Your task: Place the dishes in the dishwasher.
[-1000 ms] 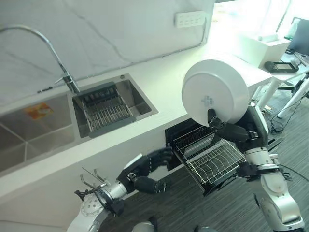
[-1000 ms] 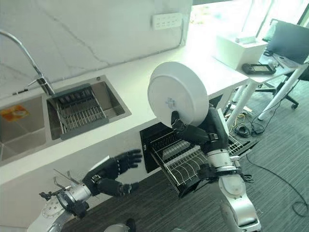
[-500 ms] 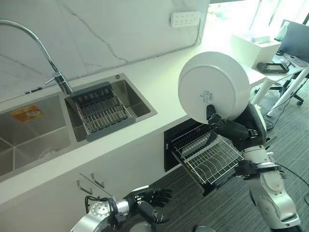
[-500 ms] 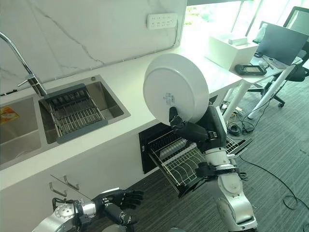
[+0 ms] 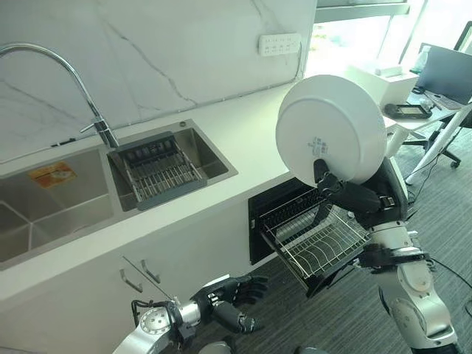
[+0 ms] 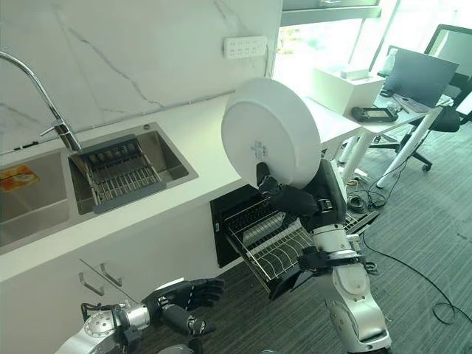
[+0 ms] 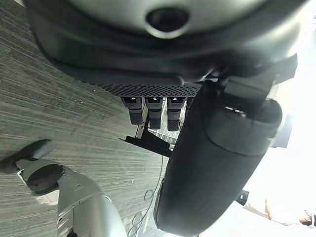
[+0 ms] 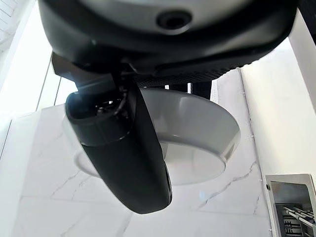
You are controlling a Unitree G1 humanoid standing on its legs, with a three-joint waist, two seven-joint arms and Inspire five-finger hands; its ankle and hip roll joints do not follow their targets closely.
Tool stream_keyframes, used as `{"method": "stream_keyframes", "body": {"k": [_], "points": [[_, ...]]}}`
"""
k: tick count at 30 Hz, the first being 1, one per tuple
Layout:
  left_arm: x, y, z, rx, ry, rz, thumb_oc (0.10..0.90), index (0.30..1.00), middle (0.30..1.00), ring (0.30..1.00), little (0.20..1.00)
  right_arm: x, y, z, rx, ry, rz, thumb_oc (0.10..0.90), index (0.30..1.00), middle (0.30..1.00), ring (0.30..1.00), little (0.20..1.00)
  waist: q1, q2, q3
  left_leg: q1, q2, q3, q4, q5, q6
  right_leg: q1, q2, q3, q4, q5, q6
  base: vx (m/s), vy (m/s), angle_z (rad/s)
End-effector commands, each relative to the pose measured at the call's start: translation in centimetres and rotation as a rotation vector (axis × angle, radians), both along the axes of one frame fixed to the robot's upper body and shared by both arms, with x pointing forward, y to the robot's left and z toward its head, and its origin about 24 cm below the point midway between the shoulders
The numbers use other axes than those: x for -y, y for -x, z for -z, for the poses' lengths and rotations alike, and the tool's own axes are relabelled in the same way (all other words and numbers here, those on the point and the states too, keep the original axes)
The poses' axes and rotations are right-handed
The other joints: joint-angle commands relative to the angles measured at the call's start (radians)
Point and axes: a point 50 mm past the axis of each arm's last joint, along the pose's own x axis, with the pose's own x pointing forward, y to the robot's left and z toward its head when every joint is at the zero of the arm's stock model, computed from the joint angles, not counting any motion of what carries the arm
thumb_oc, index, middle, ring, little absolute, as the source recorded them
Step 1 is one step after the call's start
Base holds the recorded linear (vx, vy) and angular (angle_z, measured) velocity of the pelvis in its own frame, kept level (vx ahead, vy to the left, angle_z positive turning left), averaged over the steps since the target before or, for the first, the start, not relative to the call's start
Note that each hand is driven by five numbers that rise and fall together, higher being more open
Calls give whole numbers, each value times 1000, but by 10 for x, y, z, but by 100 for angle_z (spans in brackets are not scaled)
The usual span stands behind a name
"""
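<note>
plate [image 5: 332, 127]: white, round, held up on edge above the counter's front edge, underside toward the head camera; sits high over the rack, well apart from it.
right hand [image 5: 331, 189]: pinching the plate at its lower rim, thumb on the underside, fingers behind; right wrist view shows the thumb [image 8: 123, 148] lying across the rim with the plate's underside past it.
rack [image 5: 317, 240]: wire dishwasher rack pulled out of the under-counter opening, tines empty, tilted slightly down toward the floor.
dishwasher [image 6: 234, 221]: dark opening below the counter, just behind the rack.
left hand [image 6: 184, 296]: low near the floor by the cabinet front, fingers loosely spread, holding nothing; idle.
counter [image 5: 243, 129]: white top, bare where it runs beside the plate.
sink [image 5: 158, 166]: steel double basin to the left with a grey drain basket [image 5: 158, 171] in the nearer bowl, faucet [image 5: 66, 74] above it.
step (judgement): carry phase; plate not yet lowered to the rack.
risk 1: grip is a small pinch on one rim point; a fast swing down could let the plate pivot or slip.
risk 2: plate edge could strike the counter lip or the rack's front rail on descent if not brought clear outward first.
risk 3: plate missing a tine slot would lie flat or tip over.
</note>
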Motion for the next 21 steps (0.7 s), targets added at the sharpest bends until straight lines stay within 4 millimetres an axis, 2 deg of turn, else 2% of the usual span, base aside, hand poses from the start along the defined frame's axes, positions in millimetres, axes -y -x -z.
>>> {"method": "stream_keyframes", "body": {"k": [1,3,8,10,12,13,15,17,19,20,21], "points": [[14,-25,-31,221,57,32,800,900,900,900,900,-5,5,-73,409,-24,-58,400,300,300,300,300,8,4,19,146,-37,36,8,-271,22,-14,-21,-64,-11,-1,69,-49,46,-12],[13,-23,-20,189,25,4,800,900,900,900,900,-7,4,-74,416,-5,-49,400,300,300,300,300,7,4,18,148,-36,40,8,-272,22,-14,-23,-63,-11,3,70,-28,71,-11],[-8,-19,11,143,-96,-179,800,900,900,900,900,3,2,-68,375,63,75,400,300,300,300,300,0,-10,23,155,-60,26,8,-284,33,-22,-45,-58,-11,81,93,9,90,-7],[-19,-15,20,126,-134,-234,800,900,900,900,900,12,3,-65,362,97,166,400,300,300,300,300,-8,-9,24,152,-55,15,8,-280,40,-2,-29,-45,-11,98,91,39,97,10],[-22,-10,30,100,-164,-261,800,900,900,900,900,18,4,-64,359,107,227,400,300,300,300,300,-21,2,32,143,-39,-3,8,-264,50,19,-2,-23,-11,146,82,21,27,16],[-22,-4,39,77,-181,-273,800,900,900,900,900,24,6,-63,362,93,264,400,300,300,300,300,-34,3,45,134,-30,-21,8,-255,54,15,16,36,-11,148,76,-13,-84,10],[-23,-3,43,66,-202,-282,800,900,900,900,900,26,6,-62,358,86,283,400,300,300,300,300,-35,-4,47,118,-31,-30,8,-244,51,-2,3,61,-11,143,72,-30,-192,39],[-39,-2,52,24,-253,-343,800,900,900,900,900,28,5,-60,346,86,296,400,300,300,300,300,-21,-27,43,103,-25,-42,8,-247,31,-42,-65,96,-11,146,101,40,-427,41],[-46,5,60,-21,-269,-371,800,900,900,900,900,32,4,-59,312,88,305,400,300,300,300,300,-10,-30,32,106,-7,-37,8,-249,13,-44,-78,69,-11,80,101,97,-309,8],[-46,6,61,-27,-270,-376,800,900,900,900,900,32,3,-59,307,89,306,400,300,300,300,300,-8,-30,30,105,-4,-35,8,-249,10,-43,-79,63,-11,72,100,118,-315,4],[-45,16,72,-81,-275,-397,800,900,900,900,900,35,-1,-55,260,99,293,400,300,300,300,300,-2,-34,14,105,27,-12,8,-248,-11,-35,-74,32,-11,30,100,159,-339,10]]}}
